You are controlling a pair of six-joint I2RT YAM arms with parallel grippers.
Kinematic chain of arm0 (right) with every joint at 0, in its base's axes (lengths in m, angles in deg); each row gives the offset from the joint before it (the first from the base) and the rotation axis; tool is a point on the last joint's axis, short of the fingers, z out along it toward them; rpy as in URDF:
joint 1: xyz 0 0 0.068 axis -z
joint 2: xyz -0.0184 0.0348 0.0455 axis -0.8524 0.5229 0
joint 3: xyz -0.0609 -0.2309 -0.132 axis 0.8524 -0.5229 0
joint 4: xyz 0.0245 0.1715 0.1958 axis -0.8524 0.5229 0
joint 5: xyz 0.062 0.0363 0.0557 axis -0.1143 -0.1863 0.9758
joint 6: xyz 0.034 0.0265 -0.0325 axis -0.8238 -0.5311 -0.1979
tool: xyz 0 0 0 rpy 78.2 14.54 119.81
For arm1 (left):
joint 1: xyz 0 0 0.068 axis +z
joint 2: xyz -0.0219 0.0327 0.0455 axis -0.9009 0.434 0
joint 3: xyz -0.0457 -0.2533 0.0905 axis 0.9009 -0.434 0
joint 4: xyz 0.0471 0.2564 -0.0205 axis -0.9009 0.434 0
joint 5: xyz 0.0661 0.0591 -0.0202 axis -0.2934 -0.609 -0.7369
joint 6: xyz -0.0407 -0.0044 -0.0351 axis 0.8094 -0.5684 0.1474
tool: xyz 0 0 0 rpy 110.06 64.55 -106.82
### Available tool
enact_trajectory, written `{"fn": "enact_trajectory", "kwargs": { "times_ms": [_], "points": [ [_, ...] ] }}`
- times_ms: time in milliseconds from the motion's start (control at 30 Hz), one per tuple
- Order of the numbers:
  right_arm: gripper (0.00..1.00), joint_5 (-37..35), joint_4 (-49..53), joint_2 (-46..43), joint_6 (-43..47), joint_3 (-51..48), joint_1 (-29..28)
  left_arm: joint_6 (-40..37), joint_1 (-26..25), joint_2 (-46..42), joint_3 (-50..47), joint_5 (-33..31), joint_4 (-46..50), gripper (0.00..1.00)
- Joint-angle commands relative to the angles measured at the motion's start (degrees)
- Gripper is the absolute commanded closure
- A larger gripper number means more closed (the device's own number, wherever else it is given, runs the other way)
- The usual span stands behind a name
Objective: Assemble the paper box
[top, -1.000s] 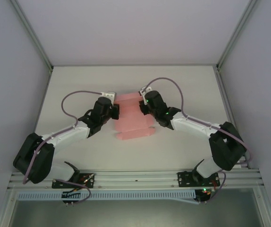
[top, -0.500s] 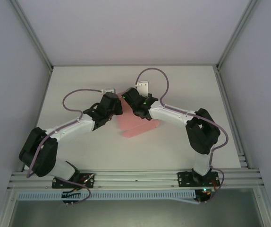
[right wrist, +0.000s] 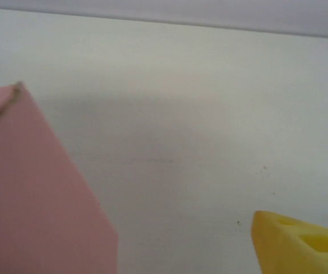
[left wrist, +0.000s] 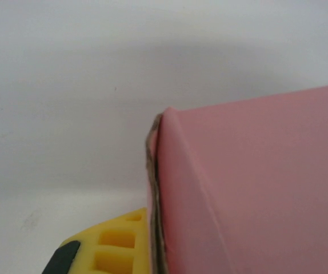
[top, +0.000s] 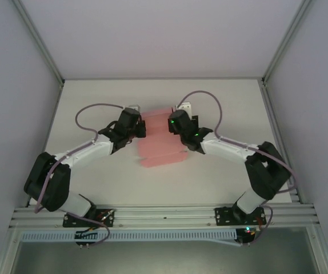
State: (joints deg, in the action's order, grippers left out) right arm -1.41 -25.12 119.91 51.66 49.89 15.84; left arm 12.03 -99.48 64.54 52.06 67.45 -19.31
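1. Plainly, the paper box [top: 161, 140] lies mid-table [top: 221, 103], between the two grippers. It is pink, and the left wrist view shows a folded corner.
2. The left gripper [top: 141, 124] is closed tight on the box's left side. The raw cardboard edge sits right against its yellow pad [left wrist: 110, 248].
3. The right gripper [top: 170, 127] stands wide and holds nothing. Bare table separates its yellow finger [right wrist: 301, 242] from the pink corner.
4. The card looks thin and light. It is probably springy at the creases, apt to slide on the smooth table, and easy to dent under a hard pinch.
5. The best hold seems to be a panel edge close beside a crease, with the opposite side pinned.
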Motion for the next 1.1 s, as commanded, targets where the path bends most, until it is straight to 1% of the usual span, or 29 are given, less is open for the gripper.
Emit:
{"fn": "enact_trajectory", "kwargs": {
  "times_ms": [0,33,67,133,200,233,300,367,433,467,533,633,767,833,967,1000,1033,1067],
  "points": [
    [0.06,20.1,-7.9,-5.9,7.6,-3.7,1.6,-4.8,1.4,-1.0,2.0,1.4,-3.1,1.00],
    [0.01,23.1,-7.2,-7.7,7.6,-4.3,1.6,-7.3,1.4,-0.7,2.8,1.7,-2.8,1.00],
    [0.00,26.6,-5.9,-9.7,7.8,-4.8,1.8,-10.6,1.5,-0.2,4.0,2.3,-1.8,1.00],
    [0.00,27.8,-2.9,-13.8,6.4,-5.8,1.8,-17.4,2.0,1.1,7.5,2.9,2.0,1.00],
    [0.00,28.5,-1.0,-19.0,5.1,-8.1,2.1,-27.8,2.7,2.5,11.4,8.2,7.6,1.00],
    [0.00,27.3,0.0,-21.6,3.9,-9.3,2.2,-31.4,2.7,3.2,13.5,8.9,10.6,1.00],
    [0.00,23.1,3.6,-27.1,0.8,-11.2,2.8,-44.4,2.6,4.6,18.0,12.4,18.4,1.00],
    [0.00,16.8,8.7,-32.9,-2.6,-12.9,3.5,-56.5,1.8,5.3,20.6,13.9,25.1,1.00],
    [0.00,11.2,13.1,-38.7,-5.2,-15.5,3.9,-66.6,0.4,6.4,24.0,12.8,32.5,1.00],
    [0.00,9.4,14.9,-41.4,-6.1,-16.8,4.3,-69.4,-0.6,7.3,26.1,10.5,35.5,1.00],
    [0.00,6.3,18.0,-46.5,-7.3,-19.4,5.0,-73.0,-3.1,10.3,31.4,4.1,41.7,1.00],
    [0.00,5.1,22.2,-51.7,-9.7,-22.1,6.2,-77.3,-7.4,16.1,37.9,-4.3,49.5,1.00],
    [0.00,5.2,25.3,-54.1,-12.6,-23.8,7.4,-78.9,-11.9,25.3,42.3,-16.0,54.9,1.00],
    [0.00,5.2,25.8,-53.5,-13.0,-24.1,7.8,-78.5,-13.0,29.6,44.7,-17.8,54.7,1.00],
    [0.00,5.8,25.9,-51.2,-13.0,-24.3,8.1,-76.1,-14.2,37.2,51.6,-16.6,55.3,1.00],
    [0.00,5.7,26.1,-50.6,-13.0,-24.2,8.2,-75.9,-14.4,38.9,52.6,-16.8,55.0,0.99],
    [0.00,5.4,26.2,-50.0,-13.0,-24.2,8.2,-75.4,-14.4,40.7,53.7,-17.3,54.4,0.96],
    [0.00,5.3,26.3,-49.6,-13.0,-24.3,8.2,-74.9,-14.5,42.3,54.7,-17.7,54.3,0.95]
  ]
}}
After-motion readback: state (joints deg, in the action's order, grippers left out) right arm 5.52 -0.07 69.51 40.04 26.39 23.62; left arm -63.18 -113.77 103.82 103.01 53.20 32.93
